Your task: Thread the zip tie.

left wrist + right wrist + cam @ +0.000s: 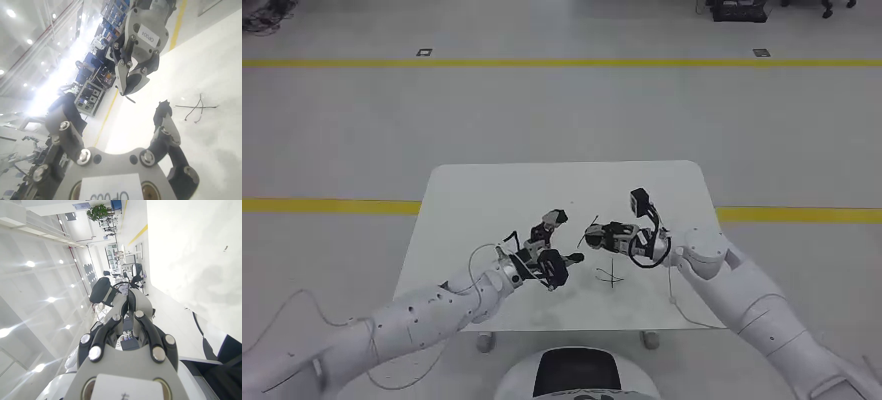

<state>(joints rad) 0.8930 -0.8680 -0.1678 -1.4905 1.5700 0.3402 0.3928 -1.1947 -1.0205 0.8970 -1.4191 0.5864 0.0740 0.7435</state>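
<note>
My right gripper hangs above the middle of the white table, shut on a thin black zip tie. In the left wrist view that gripper has a short end of the tie poking out below its tips. In its own view, the right gripper is pressed together with the tie running on past it. My left gripper faces it from close by, open and holding nothing. Its two fingers stand wide apart, just short of the tie's end.
Several loose black zip ties lie crossed on the table just in front of the right gripper. The table's near edge runs beneath both arms. A white cable hangs by the right forearm.
</note>
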